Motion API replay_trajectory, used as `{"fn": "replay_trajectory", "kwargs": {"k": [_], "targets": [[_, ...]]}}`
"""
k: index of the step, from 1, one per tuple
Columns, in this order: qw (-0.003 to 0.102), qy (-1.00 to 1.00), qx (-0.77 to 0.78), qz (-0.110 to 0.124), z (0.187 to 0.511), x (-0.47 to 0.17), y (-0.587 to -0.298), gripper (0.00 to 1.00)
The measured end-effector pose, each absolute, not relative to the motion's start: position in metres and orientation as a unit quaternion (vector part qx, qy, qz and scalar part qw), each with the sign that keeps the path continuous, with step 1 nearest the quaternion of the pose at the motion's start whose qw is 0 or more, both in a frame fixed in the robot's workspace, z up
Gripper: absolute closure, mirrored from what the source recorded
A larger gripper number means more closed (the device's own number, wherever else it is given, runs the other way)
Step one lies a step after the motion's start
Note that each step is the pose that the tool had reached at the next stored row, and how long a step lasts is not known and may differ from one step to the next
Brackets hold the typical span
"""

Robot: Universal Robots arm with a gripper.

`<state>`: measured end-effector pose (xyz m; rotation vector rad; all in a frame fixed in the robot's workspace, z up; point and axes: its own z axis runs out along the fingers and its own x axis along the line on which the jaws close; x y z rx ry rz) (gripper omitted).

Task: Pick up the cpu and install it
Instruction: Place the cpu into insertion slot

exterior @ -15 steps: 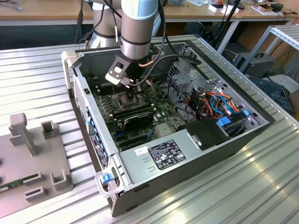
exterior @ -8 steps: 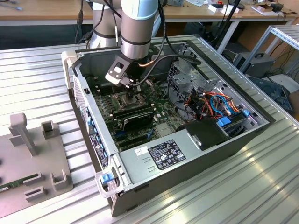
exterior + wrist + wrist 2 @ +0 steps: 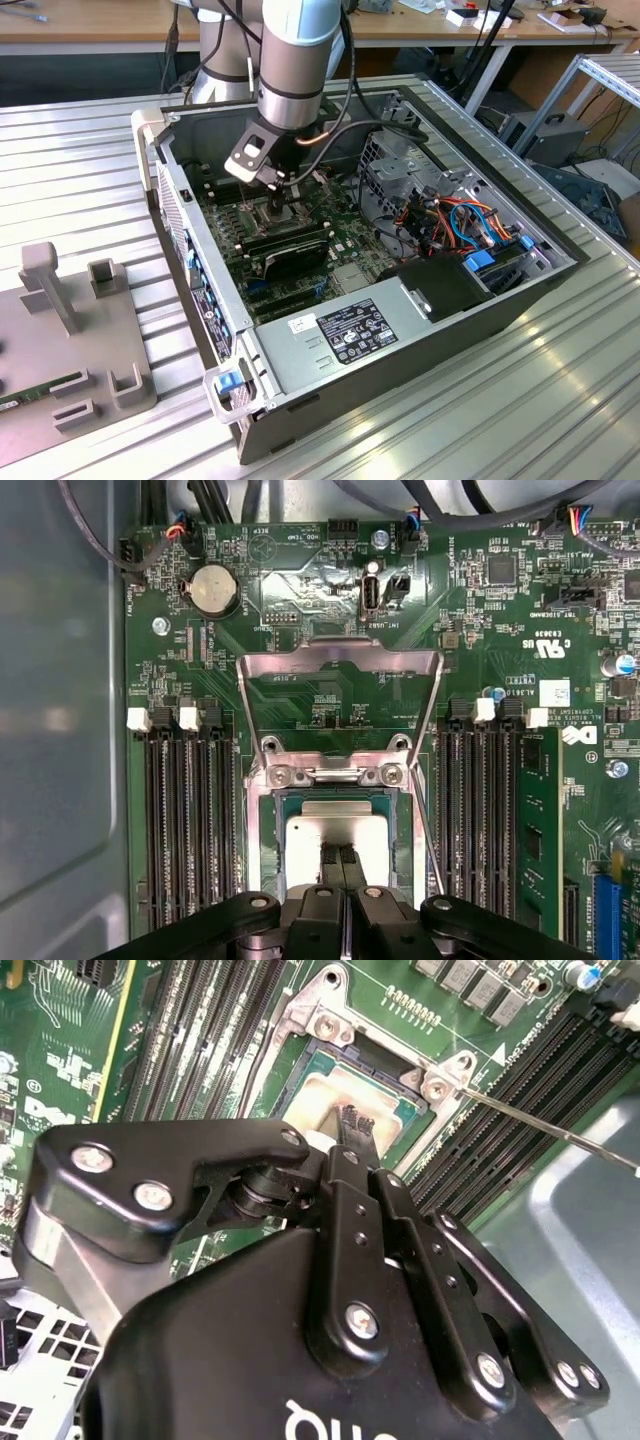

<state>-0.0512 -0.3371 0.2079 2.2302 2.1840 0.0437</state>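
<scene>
One cpu [image 3: 312, 842]: lies flat in the socket [image 3: 268, 825] on the motherboard [image 3: 480, 630], silvery top up; also in the second wrist view [image 3: 315, 1098].
Hidden part: one edge of the cpu is covered by the gripper's black links in both wrist views.
Gripper [image 3: 340, 858]: directly over the cpu's top, fingertips closed together with nothing between them; whether they touch the metal is hard to tell.
Load frame [image 3: 300, 660]: swung up and open, clear of the socket.
Lever [image 3: 540, 1125]: thin metal rod running out past one socket corner.
Memory slots [image 3: 185, 810]: long black rows flanking the socket on both sides.
Coin battery [image 3: 213, 588]: beyond the open frame.
Case [image 3: 160, 165]: open-sided computer case holding the board; the arm reaches down into it and blocks the socket area in the exterior view.
Power supply [image 3: 345, 335]: along the case's near edge.
</scene>
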Motion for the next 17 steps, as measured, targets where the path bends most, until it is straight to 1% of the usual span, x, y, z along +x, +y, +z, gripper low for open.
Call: {"fn": "replay_trajectory", "kwargs": {"k": [13, 17], "targets": [[0.01, 0.699, 0.715, 0.014, 0.2054, -0.0512, -0.3371, 0.89], [0.01, 0.699, 0.715, 0.014, 0.213, -0.0512, -0.337, 0.89]]}}
